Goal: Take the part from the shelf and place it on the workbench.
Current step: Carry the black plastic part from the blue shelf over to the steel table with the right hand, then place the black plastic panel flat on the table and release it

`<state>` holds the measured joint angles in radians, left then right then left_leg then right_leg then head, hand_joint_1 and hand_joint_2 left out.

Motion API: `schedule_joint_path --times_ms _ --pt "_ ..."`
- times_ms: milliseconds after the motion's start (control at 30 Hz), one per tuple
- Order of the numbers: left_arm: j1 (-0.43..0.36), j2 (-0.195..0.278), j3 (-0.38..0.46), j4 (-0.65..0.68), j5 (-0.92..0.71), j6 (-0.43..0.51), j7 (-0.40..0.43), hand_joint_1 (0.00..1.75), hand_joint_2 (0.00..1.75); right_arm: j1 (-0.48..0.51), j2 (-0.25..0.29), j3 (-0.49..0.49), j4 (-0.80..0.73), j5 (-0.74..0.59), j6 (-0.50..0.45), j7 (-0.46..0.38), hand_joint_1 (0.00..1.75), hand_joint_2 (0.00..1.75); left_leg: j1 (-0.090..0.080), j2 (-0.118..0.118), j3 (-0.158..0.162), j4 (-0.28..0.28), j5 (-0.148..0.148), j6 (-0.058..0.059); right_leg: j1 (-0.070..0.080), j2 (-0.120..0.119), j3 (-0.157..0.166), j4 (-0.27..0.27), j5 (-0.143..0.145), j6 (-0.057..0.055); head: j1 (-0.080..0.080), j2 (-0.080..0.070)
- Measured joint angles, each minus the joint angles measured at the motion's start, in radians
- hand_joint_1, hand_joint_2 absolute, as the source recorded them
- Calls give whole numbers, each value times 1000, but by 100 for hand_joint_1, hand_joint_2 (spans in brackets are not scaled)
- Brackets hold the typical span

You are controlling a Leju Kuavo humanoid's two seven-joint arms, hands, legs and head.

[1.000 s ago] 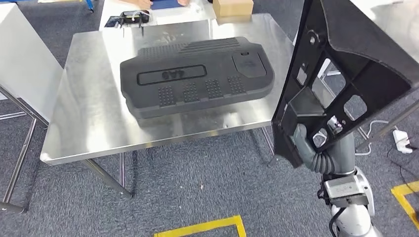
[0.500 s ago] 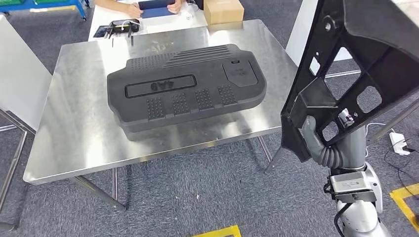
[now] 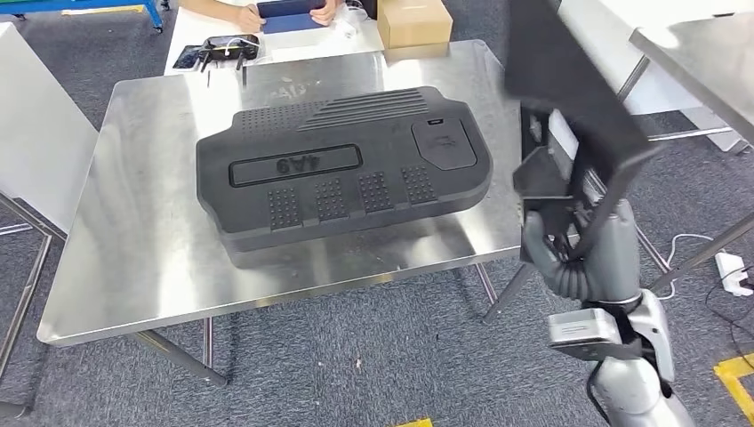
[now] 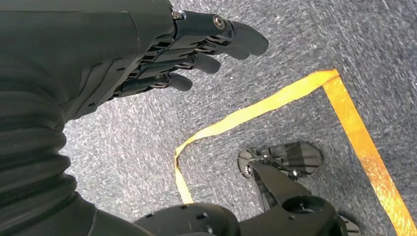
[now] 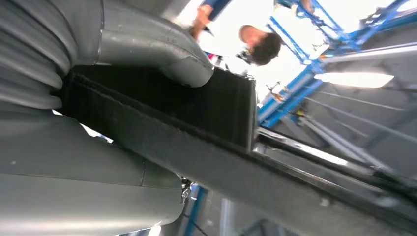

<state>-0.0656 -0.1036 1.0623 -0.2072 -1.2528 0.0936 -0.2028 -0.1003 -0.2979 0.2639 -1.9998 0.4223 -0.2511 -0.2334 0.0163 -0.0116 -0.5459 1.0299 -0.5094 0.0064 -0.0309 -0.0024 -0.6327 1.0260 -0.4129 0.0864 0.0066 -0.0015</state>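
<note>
The right hand (image 3: pixel 556 245) grips a black plastic part (image 3: pixel 569 124) and holds it up in the air by the right edge of the shiny metal workbench (image 3: pixel 133 231). A big black engine cover (image 3: pixel 342 169) lies on the workbench. The left hand (image 4: pixel 162 54) hangs over the grey carpet (image 4: pixel 305 44), fingers apart, holding nothing

Cardboard box (image 3: pixel 413 21), yellow floor tape (image 4: pixel 275 101)
</note>
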Motion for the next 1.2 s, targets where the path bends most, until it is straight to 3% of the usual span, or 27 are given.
schedule_joint_path --times_ms 67,133,200,267,300,333,367,433,500,600,667,767,800,833,867,933,967,1000,1067,1133,1200 --pt "-3 0 0 0 0 0 2 0 175 -19 19 26 20 44 -10 11 175 175 -1 1 8 -7 -7 -9 3 3 5 -5 -3 -27 -3 0" --pt "-4 -1 0 0 -1 0 3 0 175 -30 36 47 34 79 -24 16 175 175 3 4 8 9 -19 -16 1 4 13 -7 -8 -45 -5 0" --pt "-5 -1 0 0 -2 0 4 0 175 -40 52 66 47 107 -37 15 175 175 5 6 -38 107 -64 -20 1 4 26 -8 -16 -62 -7 0" --pt "-4 -2 0 0 -3 0 4 0 175 -53 68 84 64 156 -58 19 175 175 4 7 -123 246 -111 -20 8 3 38 -8 -26 -75 -7 0" --pt "-3 -2 0 0 -3 0 3 0 175 -59 76 93 73 192 -71 25 175 175 4 7 -155 284 -111 -19 12 4 44 -8 -30 -79 -7 0" --pt "-2 -2 0 0 -3 0 3 0 175 -65 86 102 83 231 -83 34 175 175 4 7 -171 289 -92 -16 15 6 51 -8 -36 -81 -7 0" --pt "-2 -1 0 0 -4 0 2 0 175 -72 95 111 92 269 -92 44 175 175 4 7 -167 253 -54 -11 17 8 61 -8 -42 -81 -8 0" --pt "-2 0 1 0 -7 -2 2 0 175 -88 113 129 110 327 -105 60 175 175 0 7 -122 119 38 2 20 10 78 -8 -56 -77 -7 0" --pt "-4 0 1 0 -12 -4 2 0 175 -104 127 146 125 363 -115 70 175 175 -6 8 -89 32 76 10 26 12 87 -8 -68 -68 -7 0" --pt "-8 -1 0 0 -14 -4 2 0 175 -120 141 162 139 385 -122 78 175 175 -10 6 -81 13 71 17 25 11 91 -11 -77 -52 -7 0" --pt "-8 -2 0 0 -15 -5 1 0 175 -127 146 169 144 388 -125 78 175 175 -5 4 -71 3 71 26 24 9 71 26 -94 -46 -6 0" --pt "-9 -2 0 0 -15 -5 1 0 175 -135 148 177 152 393 -128 79 175 175 -3 3 -63 -1 62 36 19 8 -44 214 -155 -47 -4 0" --pt "-9 -2 0 0 -16 -5 1 0 175 -135 148 179 156 400 -128 82 175 175 -3 2 -60 -1 58 37 17 8 -79 262 -163 -43 -4 0" --pt "-9 -2 0 0 -18 -5 1 0 175 -136 149 182 160 410 -129 86 175 175 -3 1 -55 -1 53 36 15 8 -98 275 -154 -35 -4 0" --pt "-8 -3 0 0 -21 -5 1 0 175 -139 150 185 165 424 -129 92 175 175 -3 -1 -48 -1 48 34 13 8 -95 246 -126 -23 -4 0" --pt "-8 -6 0 0 -28 -6 1 0 175 -152 154 191 178 457 -129 105 175 175 -2 -3 -31 0 35 26 9 3 -45 105 -47 -4 -3 0" --pt "-9 -7 0 0 -31 -7 1 0 175 -163 158 195 186 471 -129 111 175 175 -4 -4 -26 0 29 21 10 2 -18 42 -18 -3 -2 0" --pt "-10 -7 0 0 -34 -8 2 0 175 -173 163 199 195 483 -129 115 175 175 -7 -4 -24 -1 24 16 12 0 -1 3 -3 -10 -2 0" --pt "-13 -8 -1 0 -41 -10 4 0 175 -194 173 209 217 502 -127 119 175 175 -10 -4 -21 -5 18 6 18 2 8 -11 -4 -30 -2 0" --pt "-16 -9 -4 0 -50 -12 9 0 175 -217 184 221 244 531 -122 120 175 175 -7 -1 -19 -2 10 -4 13 3 15 -14 -8 -48 -3 0" --pt "-21 -9 -9 0 -55 -14 13 0 175 -247 196 238 277 571 -116 122 175 175 -5 3 -49 66 -22 -13 6 4 30 -19 -14 -65 -8 0"
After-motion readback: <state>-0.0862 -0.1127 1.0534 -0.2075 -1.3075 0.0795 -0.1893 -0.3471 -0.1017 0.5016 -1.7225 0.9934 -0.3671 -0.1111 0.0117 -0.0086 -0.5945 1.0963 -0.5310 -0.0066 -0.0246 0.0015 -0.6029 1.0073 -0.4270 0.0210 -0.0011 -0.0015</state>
